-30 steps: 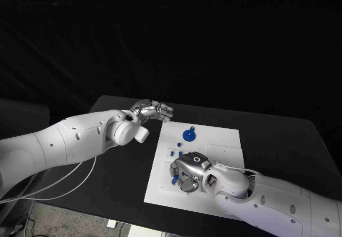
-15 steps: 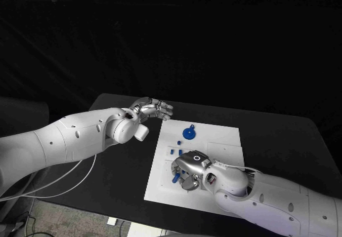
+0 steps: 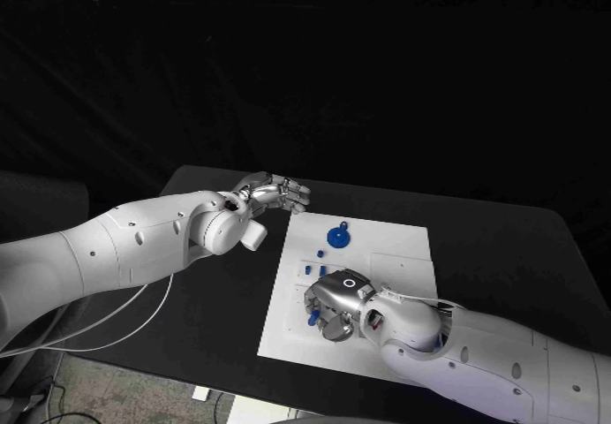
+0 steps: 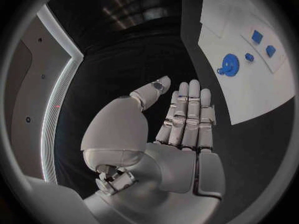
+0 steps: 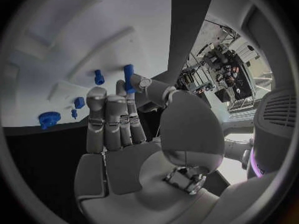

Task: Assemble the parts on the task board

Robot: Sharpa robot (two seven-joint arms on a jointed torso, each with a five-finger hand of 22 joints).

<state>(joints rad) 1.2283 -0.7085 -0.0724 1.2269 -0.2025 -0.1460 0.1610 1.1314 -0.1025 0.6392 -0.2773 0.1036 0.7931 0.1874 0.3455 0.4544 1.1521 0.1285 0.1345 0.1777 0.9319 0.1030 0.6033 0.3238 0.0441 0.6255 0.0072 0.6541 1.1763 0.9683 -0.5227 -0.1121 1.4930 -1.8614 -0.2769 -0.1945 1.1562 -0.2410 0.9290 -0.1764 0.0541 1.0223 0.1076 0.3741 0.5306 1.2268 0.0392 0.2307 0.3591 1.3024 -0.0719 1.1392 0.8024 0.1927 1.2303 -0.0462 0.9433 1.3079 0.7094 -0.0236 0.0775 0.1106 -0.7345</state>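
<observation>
While the right hand (image 3: 337,305) works low over the near half of the task board (image 3: 395,252), the head view shows the left hand (image 3: 270,195) hanging off the board's far left corner, above the black table (image 3: 509,238), holding nothing. A blue wheel-shaped part (image 3: 337,238) stands on the far half of the board, with a few small blue parts (image 3: 316,258) between it and the right hand. A blue peg (image 3: 310,315) shows at that hand's fingertips. Keeping the left hand aside probably leaves the board free for the right.

From the left wrist, the left hand (image 4: 181,124) is flat, its fingers straight and side by side, nothing in them. The board (image 4: 249,84) lies well apart from it, carrying the wheel (image 4: 229,64) and small blocks (image 4: 256,36).

From the right wrist, the right hand (image 5: 118,129) pinches the upright blue peg (image 5: 128,78) between thumb and fingertip, the other fingers (image 5: 96,114) straight beside it. Another peg (image 5: 98,77) stands on the board (image 5: 74,40) near a raised bar, so the held one is likely headed for a socket. The wheel (image 5: 49,118) lies near the board's edge.

The table is matt black, the room beyond dark.
</observation>
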